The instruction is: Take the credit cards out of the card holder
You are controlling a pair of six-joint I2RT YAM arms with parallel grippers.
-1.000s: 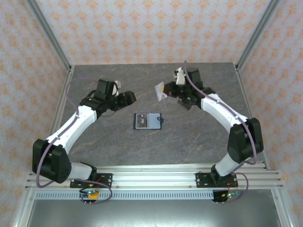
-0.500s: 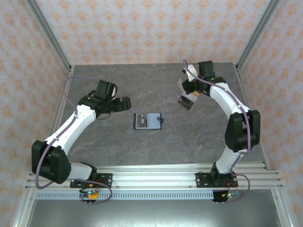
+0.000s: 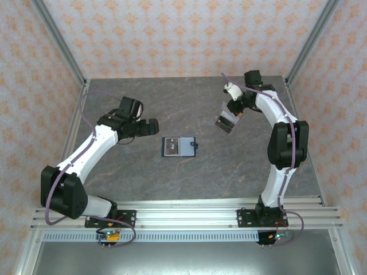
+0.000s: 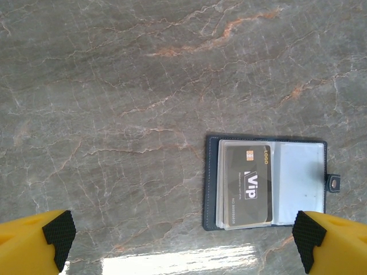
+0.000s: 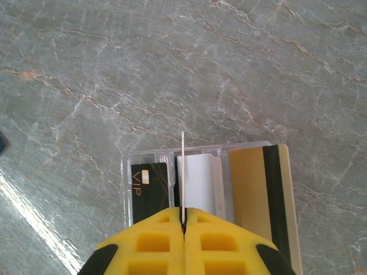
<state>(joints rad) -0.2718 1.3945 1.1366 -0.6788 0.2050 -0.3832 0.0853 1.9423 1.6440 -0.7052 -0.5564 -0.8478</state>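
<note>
**Left pincer.** The left pincer (image 4: 183, 232) is fully open; its two black-tipped yellow fingers (image 4: 57, 234) stand wide apart and hold nothing. It hangs above the bench (image 4: 114, 86).

**Card holder.** The card holder (image 4: 301, 172) lies flat and unfolded on the bench, ahead of the left pincer and toward its right finger, apart from both fingers. The navy outer edge frames grey-blue inner pockets. The closure tab (image 4: 334, 182) projects from the edge farthest from the left finger. A black VIP card (image 4: 248, 183) sits in the pocket nearer the left finger, on top of paler card edges that show along its side.

**Right pincer.** The right pincer (image 5: 183, 216) is closed on a thin card (image 5: 182, 166). The card is seen edge-on as a narrow line, clamped between the yellow jaws and projecting forward past the fingertips.

**Card set.** Directly below and ahead of the right pincer, a card set (image 5: 200, 183) lies on the bench. Its cards sit side by side in clear plastic:
- a black card (image 5: 150, 192) marked VIP, to the left of the jaws;
- a white card (image 5: 198, 177), under the jaw line;
- an orange-brown card (image 5: 249, 183) with a dark stripe, to the right.

Whether the thin card touches the set cannot be told. In the top view, the set lies well apart from the card holder.
</note>
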